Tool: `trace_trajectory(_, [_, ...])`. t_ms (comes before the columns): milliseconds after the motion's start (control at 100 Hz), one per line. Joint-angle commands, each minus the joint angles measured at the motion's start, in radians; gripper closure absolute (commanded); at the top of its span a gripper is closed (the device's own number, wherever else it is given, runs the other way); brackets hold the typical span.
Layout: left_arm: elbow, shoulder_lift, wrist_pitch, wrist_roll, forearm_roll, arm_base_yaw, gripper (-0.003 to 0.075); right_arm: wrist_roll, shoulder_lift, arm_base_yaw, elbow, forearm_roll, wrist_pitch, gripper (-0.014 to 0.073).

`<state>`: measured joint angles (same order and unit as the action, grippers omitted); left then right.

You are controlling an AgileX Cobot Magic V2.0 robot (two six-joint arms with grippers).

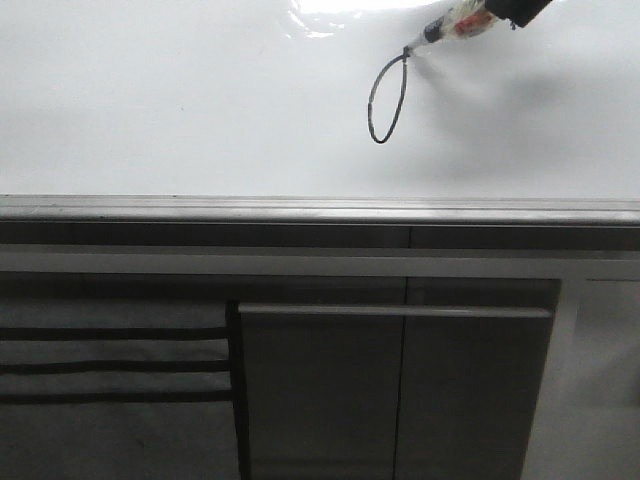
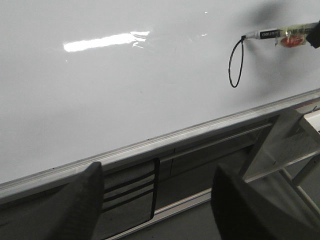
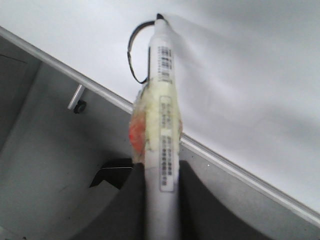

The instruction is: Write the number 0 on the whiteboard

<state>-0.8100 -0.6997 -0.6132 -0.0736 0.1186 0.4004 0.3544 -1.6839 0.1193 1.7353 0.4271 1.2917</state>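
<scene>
The number 0 [image 1: 388, 98], a narrow slanted loop of thin black line, stands on the upper right part of the whiteboard [image 1: 180, 110], with the tip of a white marker [image 3: 162, 115] at its top end. The right gripper [image 3: 161, 200] has its dark fingers [image 3: 195, 200] clenched on the marker's barrel, one on each side, in the right wrist view; the barrel carries a barcode label and a yellowish wrap with a red patch. In the front view the marker slants in from the upper right corner. The left gripper [image 2: 157, 200] hangs apart from the board's lower edge, its two dark fingers [image 2: 82, 205] released and spread wide with nothing between them. Glare streaks the glossy board. Below its grey metal rim [image 1: 320, 208] is a dark grey panelled cabinet [image 1: 395, 390].
</scene>
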Motion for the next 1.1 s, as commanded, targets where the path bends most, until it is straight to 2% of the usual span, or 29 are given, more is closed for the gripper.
trace_trajectory(0, [-0.027,0.004,0.081,0.01,0.005,-0.002,0.0292,-0.011,0.042,-0.01,0.049,-0.001,0.012,0.0641])
trace_trajectory(180, [-0.027,0.004,0.076,0.008,-0.002,-0.002,0.0292,-0.003,0.072,-0.01,0.047,0.03,0.01,0.0641])
trace_trajectory(310, [-0.027,0.004,0.069,0.007,-0.044,-0.002,0.0292,0.07,0.153,-0.01,0.012,0.112,0.006,0.0641])
trace_trajectory(430, [-0.027,0.0,0.067,-0.029,-0.031,0.0,0.0292,0.168,0.257,-0.01,-0.096,0.175,-0.007,0.0641])
trace_trajectory(620, [-0.029,-0.054,0.024,-0.287,0.15,0.031,0.0292,0.413,0.44,-0.01,-0.386,0.295,-0.031,0.0641])
trace_trajectory(800, [-0.035,-0.142,-0.052,-0.563,0.325,0.134,0.0292,0.582,0.567,-0.01,-0.613,0.387,-0.029,0.0641])
trace_trajectory(890, [-0.057,-0.199,-0.089,-0.642,0.345,0.209,0.0292,0.622,0.602,-0.01,-0.67,0.389,-0.027,0.0641])
trace_trajectory(1090, [-0.16,-0.339,-0.157,-0.702,0.343,0.341,0.0292,0.681,0.61,0.028,-0.675,0.387,0.001,0.0641])
